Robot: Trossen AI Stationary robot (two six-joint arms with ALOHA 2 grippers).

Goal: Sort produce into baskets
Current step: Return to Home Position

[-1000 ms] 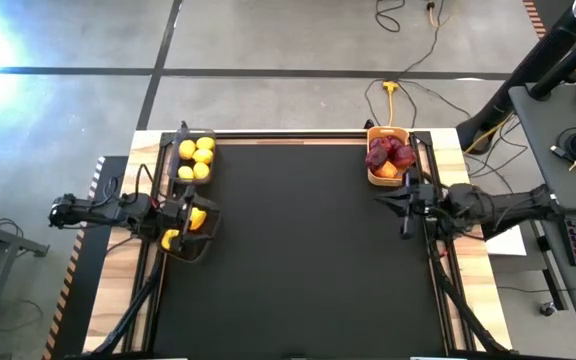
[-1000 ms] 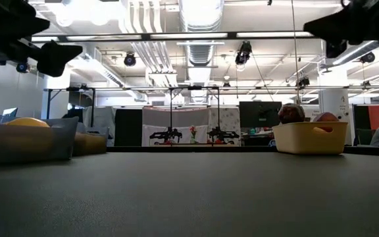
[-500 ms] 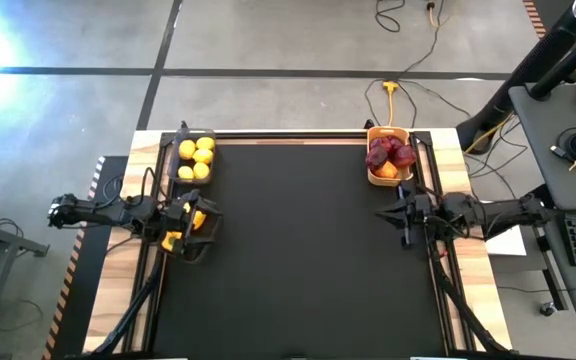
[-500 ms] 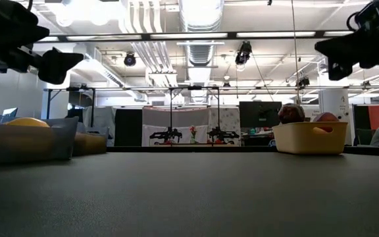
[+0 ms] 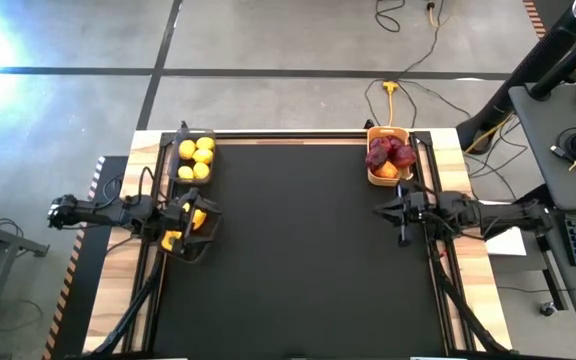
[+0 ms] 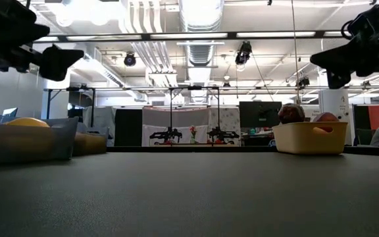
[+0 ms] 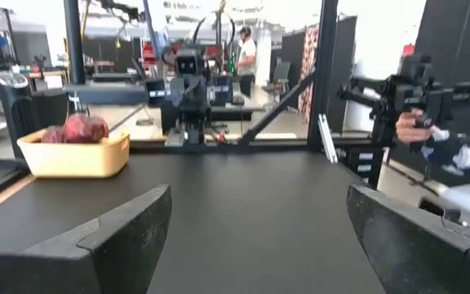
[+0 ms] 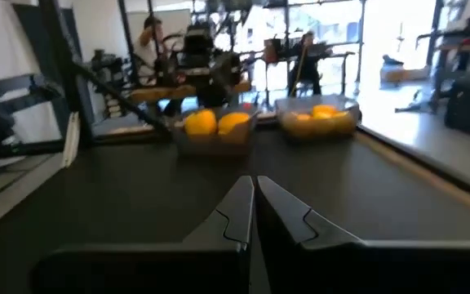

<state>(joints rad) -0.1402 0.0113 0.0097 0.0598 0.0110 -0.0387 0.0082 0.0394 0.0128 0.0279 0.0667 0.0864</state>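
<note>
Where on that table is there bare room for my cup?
The middle of the black mat is bare, from the lemon bin across to the yellow-orange bin and to the near edge. Crowded: left edge, with the left gripper over a second bin; right edge, with the right gripper.

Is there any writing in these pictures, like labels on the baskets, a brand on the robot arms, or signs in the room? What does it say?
No readable text in any view.
Yellow-orange basket: plain wall, no label.
Left gripper, open over a black basket, and right gripper, shut near the yellow-orange basket: no markings show.
White panel in the far room: too small to read.
</note>
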